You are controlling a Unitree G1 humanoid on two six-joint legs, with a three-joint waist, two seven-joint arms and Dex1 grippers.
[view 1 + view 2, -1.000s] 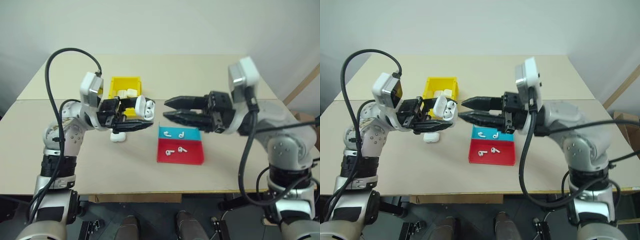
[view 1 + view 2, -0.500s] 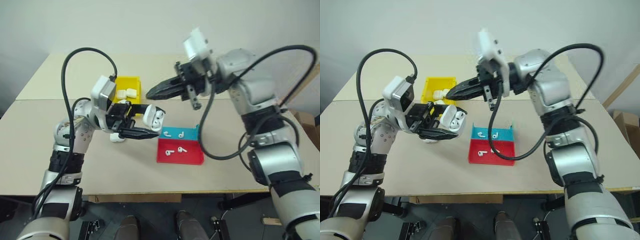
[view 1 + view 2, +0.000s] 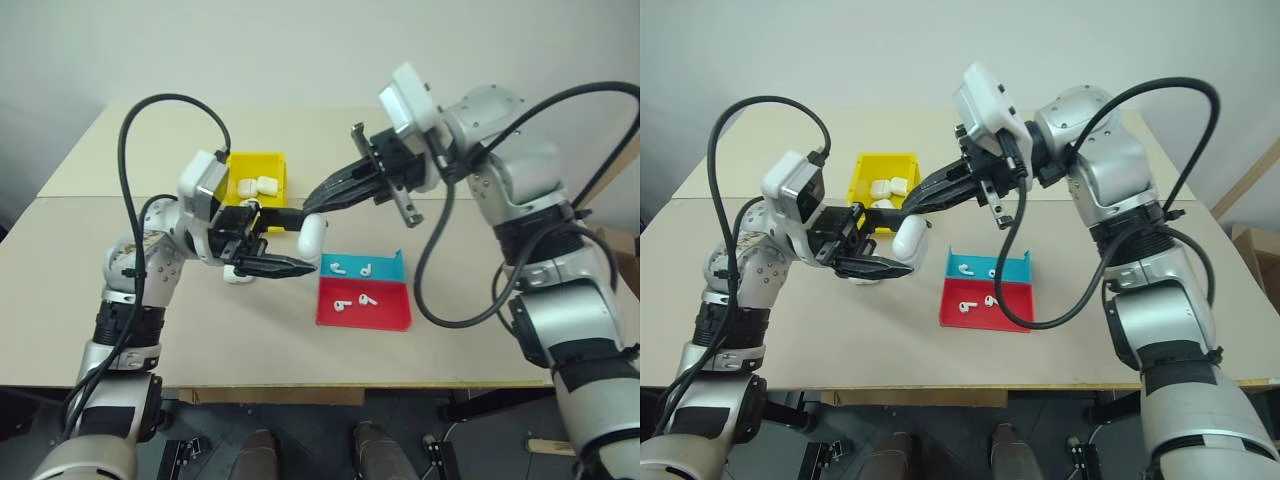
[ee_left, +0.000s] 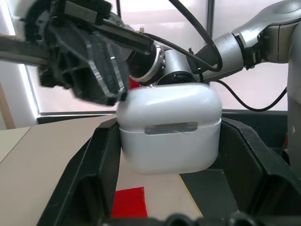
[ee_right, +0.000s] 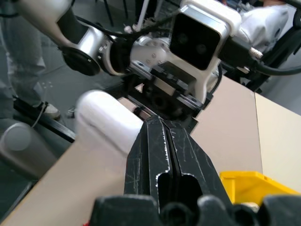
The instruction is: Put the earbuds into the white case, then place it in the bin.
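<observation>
1. White case: held above the desk in the left gripper, whose fingers are clamped on its sides. In the left wrist view the lid is seen seated on the body, the seam level.

2. Right gripper: fingers pressed together with nothing between them; the tip is set at the 12 o'clock side of the held case, at or just above the lid. Actual contact cannot be confirmed.

3. Bin: yellow, open-topped, placed at about 11 o'clock from the held case, near it; several white cases are already lying inside.

4. Earbuds: four loose ones are seen on the blue and red tray, at about 5 o'clock from the held case. Whether any are inside the held case cannot be told with the lid down.

5. Spare case: resting on the desk just beneath the left gripper.

6. Step in hand, as judged: the lid is being pressed shut. Pressure is best applied squarely over the lid centre, away from the hinge, so that the case is not twisted out of the left grip; the left hold is to be kept firm until the latch is felt. A carry to 11 o'clock, low over the bin wall, is then called for.
</observation>
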